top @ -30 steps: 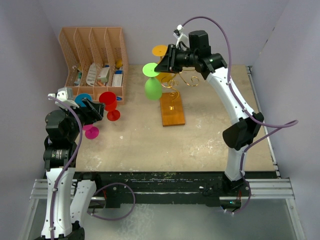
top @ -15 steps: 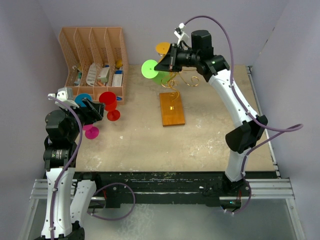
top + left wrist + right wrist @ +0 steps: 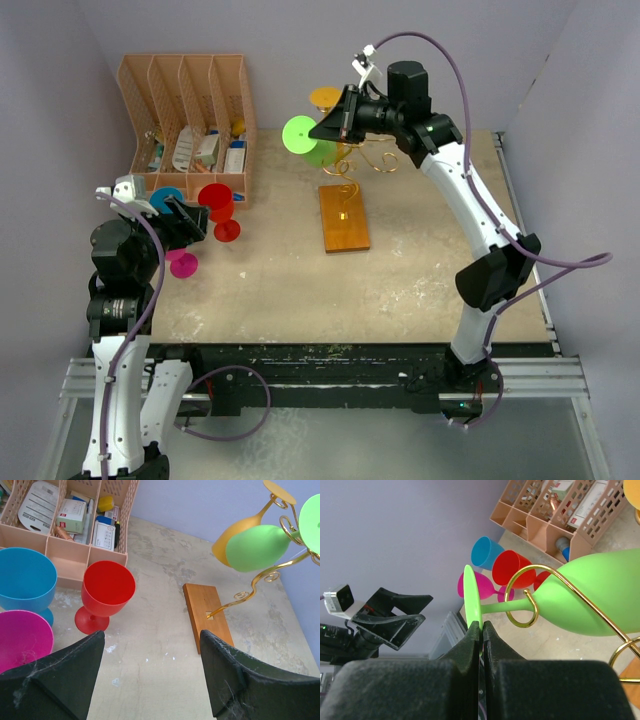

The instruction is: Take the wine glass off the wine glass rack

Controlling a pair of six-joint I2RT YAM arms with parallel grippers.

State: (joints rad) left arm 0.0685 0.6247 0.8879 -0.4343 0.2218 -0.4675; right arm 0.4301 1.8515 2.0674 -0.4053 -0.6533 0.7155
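A green wine glass (image 3: 305, 138) hangs at the gold wire wine glass rack (image 3: 362, 160), which stands on an orange-brown wooden base (image 3: 344, 217). My right gripper (image 3: 335, 126) is shut on the glass's round foot (image 3: 471, 596); its stem (image 3: 512, 606) still lies inside a gold curl (image 3: 522, 596). A yellow wine glass (image 3: 323, 100) hangs on the rack behind it; both show in the left wrist view, green (image 3: 256, 547) and yellow (image 3: 235, 533). My left gripper (image 3: 150, 675) is open and empty, at the left near the cups.
A peach slotted file organizer (image 3: 190, 120) with boxes stands at the back left. Red (image 3: 216, 201), blue (image 3: 166, 198) and pink (image 3: 181, 263) goblets stand on the table in front of it, by my left gripper. Purple walls close in the back, left and right.
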